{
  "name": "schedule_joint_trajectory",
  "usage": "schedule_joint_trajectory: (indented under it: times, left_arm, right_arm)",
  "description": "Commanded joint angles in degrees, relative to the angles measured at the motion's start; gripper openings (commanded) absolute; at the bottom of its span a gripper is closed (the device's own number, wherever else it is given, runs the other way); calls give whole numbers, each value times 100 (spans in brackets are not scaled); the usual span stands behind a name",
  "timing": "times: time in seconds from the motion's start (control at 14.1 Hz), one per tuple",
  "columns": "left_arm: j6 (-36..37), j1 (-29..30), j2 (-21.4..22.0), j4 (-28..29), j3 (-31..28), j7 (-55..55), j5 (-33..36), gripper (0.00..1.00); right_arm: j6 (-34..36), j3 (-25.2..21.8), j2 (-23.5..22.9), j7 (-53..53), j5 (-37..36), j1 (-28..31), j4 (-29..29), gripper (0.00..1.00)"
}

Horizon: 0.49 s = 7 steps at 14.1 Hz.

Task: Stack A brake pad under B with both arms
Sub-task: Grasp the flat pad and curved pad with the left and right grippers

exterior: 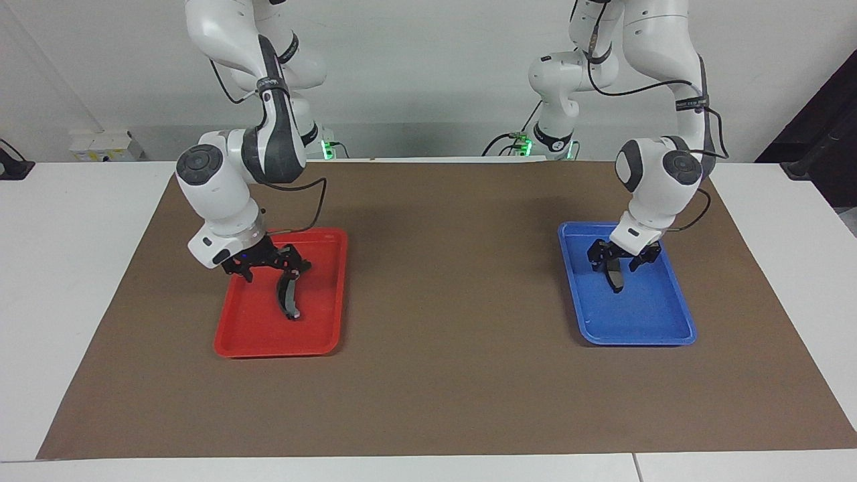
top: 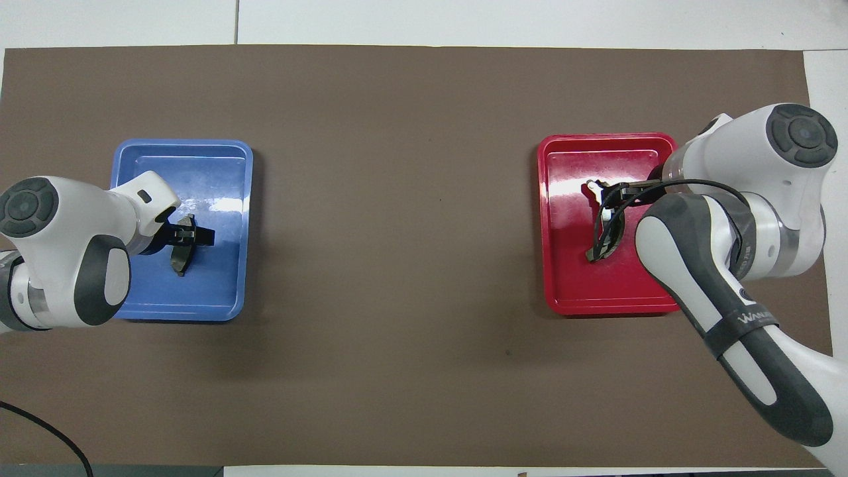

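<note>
- Nearest the robots, the two white arms are leaning in over the brown mat [exterior: 428, 402], each one bending down toward its own tray.
- At the left arm's end of the table, the blue tray [exterior: 659, 331] is lying flat on the mat, and the left gripper [exterior: 620, 262] is hanging low inside it, over the middle of the tray.
- Its fingers are standing apart, one on each side of the A brake pad [exterior: 614, 274], straddling the middle of the pad; whether they are touching it I cannot tell.
- That short grey pad is lying flat on the blue tray's floor, running lengthwise down the tray, with its farther end showing clear of the gripper in the overhead view [top: 179, 262].
- At the right arm's end, the red tray [exterior: 268, 338] is sitting well apart from the blue one, with bare mat between the two.
- The right gripper [exterior: 268, 264] is hovering low over the middle of the red tray, fingers spread wide, one finger [exterior: 292, 258] above B near its farther tip.
- B, the long black crescent, is lying on the red tray's floor, curving away from the robots; from above, its pale end [top: 593, 187] is peeking out just beside the gripper.
- Nothing is lifted: both pads are resting in their own trays.
</note>
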State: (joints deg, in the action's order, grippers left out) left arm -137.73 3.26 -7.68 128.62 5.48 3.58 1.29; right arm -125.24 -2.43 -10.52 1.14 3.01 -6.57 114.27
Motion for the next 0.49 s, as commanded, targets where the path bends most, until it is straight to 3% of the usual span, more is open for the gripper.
schedule_joint_trajectory:
  times: [0.0, 0.21, 0.28, 0.42]
  left_arm:
    - [-167, 35, -84, 92, -73, 56, 29, 97]
    - [-176, 35, -111, 145, -82, 47, 29, 95]
    - [-167, 35, -111, 163, -82, 47, 29, 90]
    - [-97, 35, -111, 163, -82, 73, 29, 52]
  right_arm:
    - [-315, 14, -247, -26, 182, -2, 69, 97]
    - [-360, 5, -468, -88, 192, -46, 78, 93]
    - [-369, 5, -521, -166, 192, -29, 78, 91]
    - [-369, 5, -591, -395, 192, -3, 78, 87]
